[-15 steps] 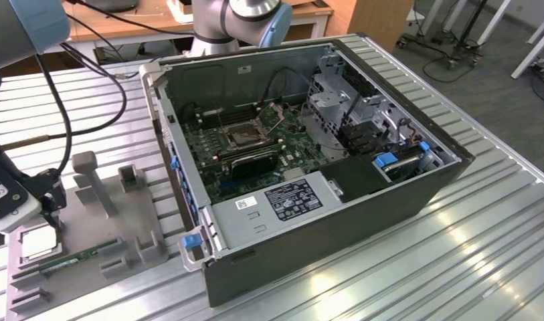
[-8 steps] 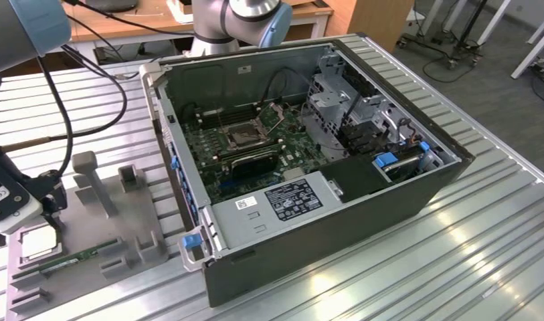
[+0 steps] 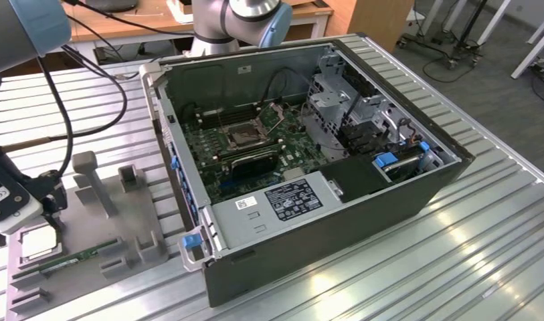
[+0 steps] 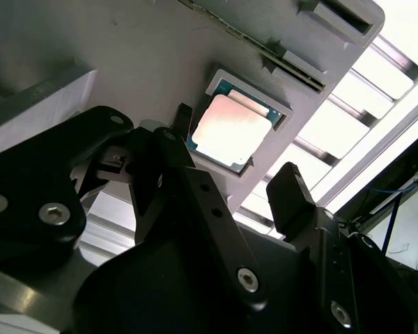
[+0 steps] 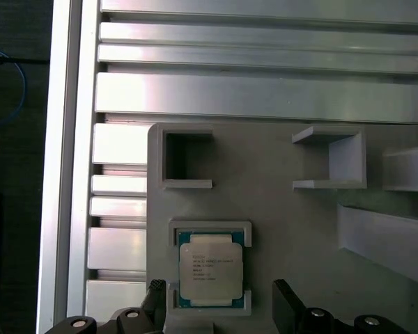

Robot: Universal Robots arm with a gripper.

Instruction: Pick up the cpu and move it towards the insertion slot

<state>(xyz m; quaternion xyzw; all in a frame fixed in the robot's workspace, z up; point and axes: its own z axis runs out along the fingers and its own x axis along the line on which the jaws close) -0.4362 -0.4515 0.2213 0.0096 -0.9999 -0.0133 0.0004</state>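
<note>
A ribbed silver metal counter carries an open dark computer case and, at the exterior view's left, a flat grey plastic holder. The black pincer hangs over the holder, its fingers apart. The square silver-framed insertion slot sits inside the case. The small square silvery cpu lies in the holder's recess, not gripped.

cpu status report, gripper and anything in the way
Open gripper poised over the cpu, not closed on it. It lies flat in the grey holder recess. Nothing on top of it.
</note>
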